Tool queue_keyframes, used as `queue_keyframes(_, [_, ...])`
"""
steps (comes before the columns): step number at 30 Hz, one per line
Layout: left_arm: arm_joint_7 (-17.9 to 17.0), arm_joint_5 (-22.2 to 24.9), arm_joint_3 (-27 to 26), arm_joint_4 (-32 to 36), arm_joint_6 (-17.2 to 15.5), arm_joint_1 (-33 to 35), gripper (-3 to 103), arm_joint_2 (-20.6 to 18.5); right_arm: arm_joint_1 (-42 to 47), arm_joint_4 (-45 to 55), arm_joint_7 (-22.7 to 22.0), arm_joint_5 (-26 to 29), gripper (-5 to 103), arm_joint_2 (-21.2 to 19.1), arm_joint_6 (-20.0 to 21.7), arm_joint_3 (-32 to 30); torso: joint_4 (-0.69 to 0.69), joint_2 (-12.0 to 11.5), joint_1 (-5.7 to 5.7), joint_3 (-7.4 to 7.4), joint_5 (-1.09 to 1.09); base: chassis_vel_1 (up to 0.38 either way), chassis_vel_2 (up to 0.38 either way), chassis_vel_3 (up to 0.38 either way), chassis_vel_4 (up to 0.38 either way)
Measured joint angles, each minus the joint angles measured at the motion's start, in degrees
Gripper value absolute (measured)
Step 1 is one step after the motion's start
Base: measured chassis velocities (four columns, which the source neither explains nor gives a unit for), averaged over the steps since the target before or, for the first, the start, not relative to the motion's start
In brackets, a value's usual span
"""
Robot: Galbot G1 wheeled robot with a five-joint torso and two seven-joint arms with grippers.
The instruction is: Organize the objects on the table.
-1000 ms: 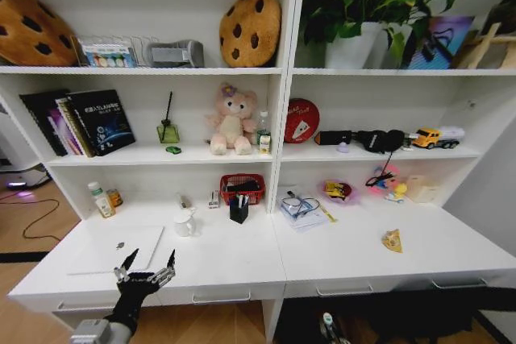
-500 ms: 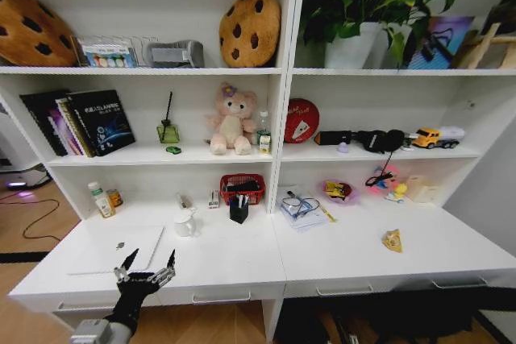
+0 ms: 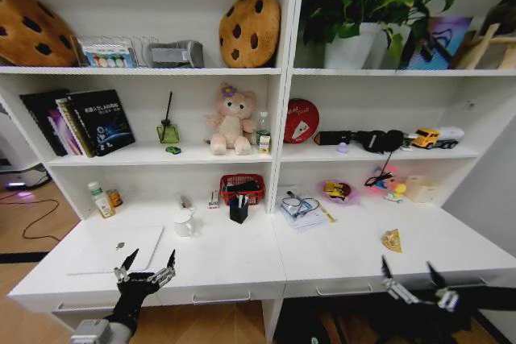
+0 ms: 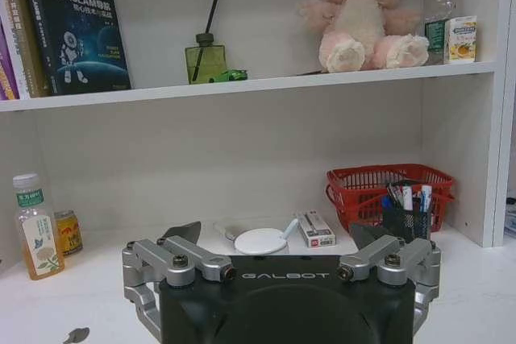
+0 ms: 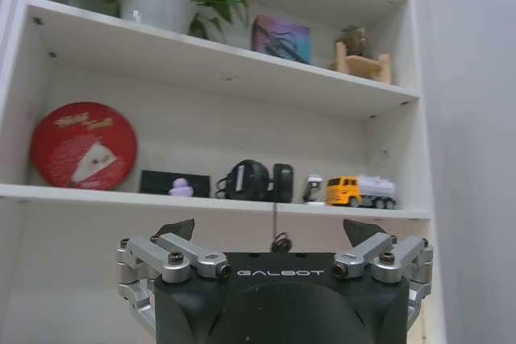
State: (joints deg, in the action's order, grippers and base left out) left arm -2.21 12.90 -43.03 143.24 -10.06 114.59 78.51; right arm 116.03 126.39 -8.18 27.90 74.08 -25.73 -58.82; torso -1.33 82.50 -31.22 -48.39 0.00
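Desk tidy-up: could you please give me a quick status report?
Left hand open, empty, over the desk's front edge by the laptop. Right hand open, empty, raised at the front edge. Nothing picked up yet.

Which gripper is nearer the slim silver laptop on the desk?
Left. The left gripper hovers at the slim silver laptop's front right corner; the right gripper is far across, over the desk's right front edge.
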Motion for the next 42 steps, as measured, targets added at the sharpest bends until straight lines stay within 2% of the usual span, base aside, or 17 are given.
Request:
queue_keyframes(7, [0.0, 0.0, 0.0, 0.0, 0.0, 0.0, 100, 0.0, -2.4, -1.26, -1.29, 3.83, 100, -0.73, 3.28, -3.21, 0.0, -0.01, -0.01, 0.0, 0.0, -0.018, -0.028, 0.024, 0.023])
queue_keyframes(20, [0.0, 0.0, -0.01, 0.0, 0.0, 0.0, 100, 0.0, -4.55, -2.09, -1.25, 3.98, 100, -0.43, 6.12, -0.91, 0.01, -0.02, -0.01, -0.01, 0.02, -0.195, -0.171, 0.175, 0.194])
queue_keyframes(21, [0.0, 0.0, -0.01, 0.0, 0.0, 0.0, 100, 0.0, -5.0, -2.27, -1.27, 3.9, 100, -0.5, 6.84, -0.47, -0.01, -0.01, -0.01, 0.0, -0.03, -0.292, -0.272, 0.234, 0.25])
queue_keyframes(23, [0.0, 0.0, -0.01, 0.0, 0.0, 0.0, 100, 0.0, -6.45, -3.06, -2.01, 3.53, 100, -1.03, 10.24, 0.77, 0.0, -0.01, 0.0, -0.01, 0.04, -0.268, -0.257, 0.261, 0.259])
queue_keyframes(24, [0.0, 0.0, -0.01, 0.0, 0.0, 0.0, 100, 0.0, -6.45, -3.06, -2.01, 3.53, 100, -1.03, 10.24, 0.77, 0.0, -0.01, 0.0, -0.01, 0.04, -0.268, -0.275, 0.272, 0.269])
queue_keyframes(25, [0.0, 0.0, 0.0, 0.0, 0.0, 0.0, 100, 0.0, -7.75, -3.89, -2.16, 3.35, 100, -1.69, 12.56, 1.39, -0.01, -0.01, 0.0, 0.0, -0.05, -0.266, -0.275, 0.252, 0.305])
queue_keyframes(27, [0.0, 0.0, 0.0, 0.0, 0.0, 0.0, 100, 0.01, -11.5, -5.72, -2.39, 2.97, 100, -3.58, 17.85, 2.79, 0.01, -0.02, -0.01, -0.01, 0.07, -0.234, -0.233, 0.235, 0.274])
queue_keyframes(28, [0.0, 0.0, 0.0, 0.0, 0.0, 0.0, 100, 0.01, -11.5, -5.72, -2.39, 2.97, 100, -3.58, 17.85, 2.79, 0.01, -0.02, -0.01, -0.01, 0.07, -0.234, -0.202, 0.217, 0.242])
queue_keyframes(30, [0.01, 0.0, 0.02, 0.0, 0.0, 0.0, 100, 0.01, -16.27, -7.07, -2.61, 3.44, 100, -7.13, 25.45, 4.25, 0.01, -0.01, 0.0, -0.01, 0.05, -0.062, -0.176, 0.142, 0.147])
queue_keyframes(31, [0.01, 0.0, 0.01, 0.0, 0.0, 0.0, 100, 0.02, -19.26, -7.72, -3.0, 5.59, 100, -10.3, 30.49, 5.5, 0.0, 0.0, 0.01, 0.0, -0.01, -0.01, -0.065, 0.079, 0.056])
queue_keyframes(32, [0.01, 0.0, 0.01, 0.0, 0.0, 0.0, 100, 0.02, -19.26, -7.72, -3.0, 5.59, 100, -10.3, 30.49, 5.5, 0.0, 0.0, 0.01, 0.0, -0.01, -0.01, -0.065, 0.079, 0.056])
queue_keyframes(35, [0.0, 0.0, 0.01, 0.0, 0.0, 0.0, 100, 0.0, -25.35, -9.19, -2.86, 11.71, 100, -16.45, 38.92, 8.85, 0.0, -0.02, -0.02, -0.02, -0.01, -0.02, 0.005, 0.004, -0.023])
queue_keyframes(39, [-0.01, 0.0, -0.02, 0.0, 0.0, 0.0, 100, 0.0, -27.63, -10.55, -1.09, 12.39, 100, -18.39, 40.92, 11.56, 0.03, -0.02, -0.02, -0.01, -0.05, 0.019, 0.085, -0.012, -0.062])
queue_keyframes(41, [-0.01, 0.0, -0.02, 0.0, 0.0, 0.0, 100, 0.0, -31.05, -14.79, -1.53, 12.1, 100, -18.04, 42.55, 19.52, -0.01, -0.01, -0.01, -0.01, 0.0, 0.0, 0.0, 0.0, 0.0])
queue_keyframes(42, [-0.01, 0.0, -0.02, 0.0, 0.0, 0.0, 100, 0.0, -31.05, -14.79, -1.53, 12.1, 100, -18.04, 42.55, 19.52, -0.01, -0.01, -0.01, -0.01, 0.0, 0.0, 0.0, 0.0, 0.0])
